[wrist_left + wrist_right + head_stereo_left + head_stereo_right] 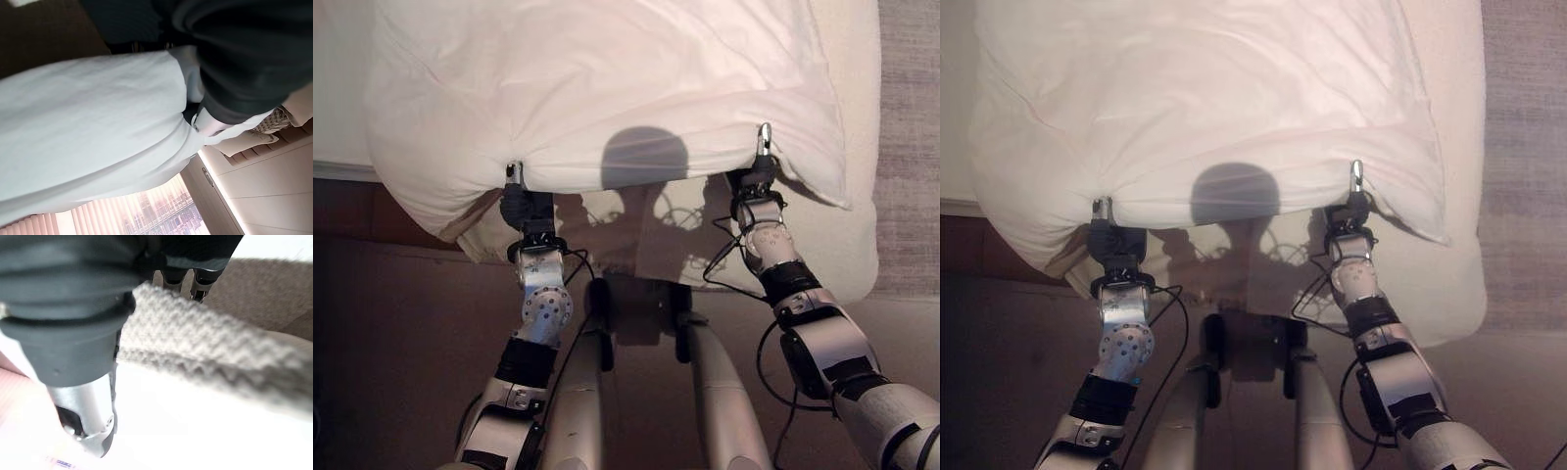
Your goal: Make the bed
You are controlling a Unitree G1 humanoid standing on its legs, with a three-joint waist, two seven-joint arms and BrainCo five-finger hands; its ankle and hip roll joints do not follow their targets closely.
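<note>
Duvet (607,88) spreads white across the bed (857,245), its near edge lifted in my left hand. On the left, my left hand (516,201) pinches that edge; on the right, my right hand (759,171) is still open at it. Knitted blanket (220,352) shows under the right hand's fingers in the right wrist view, window blinds (137,215) in the left wrist view.

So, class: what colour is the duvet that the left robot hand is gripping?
White; the duvet shows best in the left eye view.
</note>
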